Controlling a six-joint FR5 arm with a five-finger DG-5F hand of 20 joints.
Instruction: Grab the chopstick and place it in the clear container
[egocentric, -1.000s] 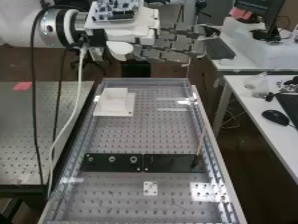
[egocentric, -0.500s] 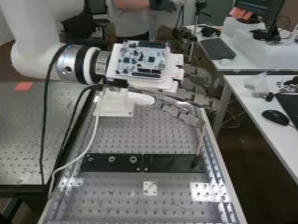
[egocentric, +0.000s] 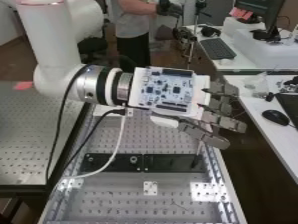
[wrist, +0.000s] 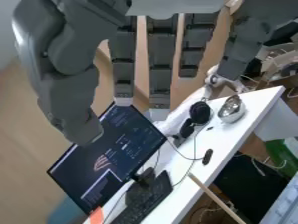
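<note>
At the counter's near end, rows of small holes are seen in pale metal, and a small white plate is set on it towards 6 o'clock. Just beyond, a long black strip is laid across, and at its 3 o'clock end the chopstick is held nearly upright, its foot on the strip. Above and beyond, the hand is held mostly closed, its bent fingers pointed towards 3 to 4 o'clock.

At 9 o'clock a second perforated table is placed, marked with a pink patch. Brown floor is seen between the counter and a white desk at 3 o'clock, on which a black mouse is set. Farther, towards 1 o'clock, another white desk is occupied by a keyboard, headphones and a monitor; a tripod is stood beside it.
</note>
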